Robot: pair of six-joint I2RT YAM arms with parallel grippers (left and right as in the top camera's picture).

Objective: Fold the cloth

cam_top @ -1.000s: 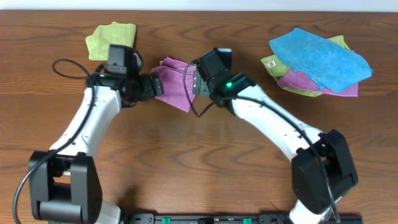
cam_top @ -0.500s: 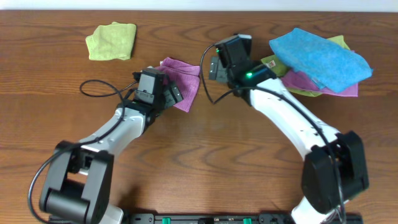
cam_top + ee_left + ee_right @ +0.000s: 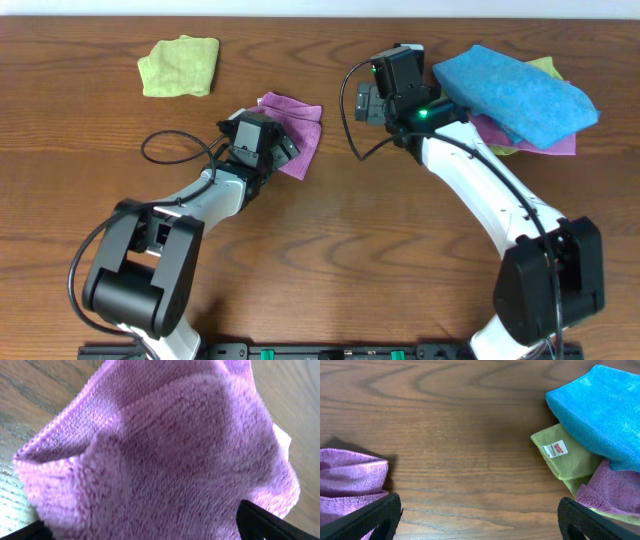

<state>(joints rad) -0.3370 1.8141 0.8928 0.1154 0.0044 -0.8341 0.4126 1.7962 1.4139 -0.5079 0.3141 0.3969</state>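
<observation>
The magenta cloth point(image 3: 300, 118) lies folded over on the table, left of centre. My left gripper point(image 3: 284, 150) is at its lower left edge, and part of the cloth is hidden under it. In the left wrist view the cloth point(image 3: 165, 445) fills the frame, bunched in soft folds. The left gripper point(image 3: 150, 532) is open, its fingers far apart on either side of the fabric. My right gripper point(image 3: 368, 100) hovers to the right of the cloth, apart from it. It is open point(image 3: 482, 527) over bare wood, with the cloth's folded edge point(image 3: 350, 480) at its left.
A light green cloth point(image 3: 180, 65) lies at the back left. At the back right is a pile with a blue cloth point(image 3: 515, 90) on top. Below the blue cloth point(image 3: 600, 410) are a green one with a white tag point(image 3: 565, 455) and a purple one point(image 3: 615, 492).
My left arm swung round from the cloth's left side to its lower edge, with the gripper now close over the fabric. My right gripper drew away from the cloth towards the pile.
</observation>
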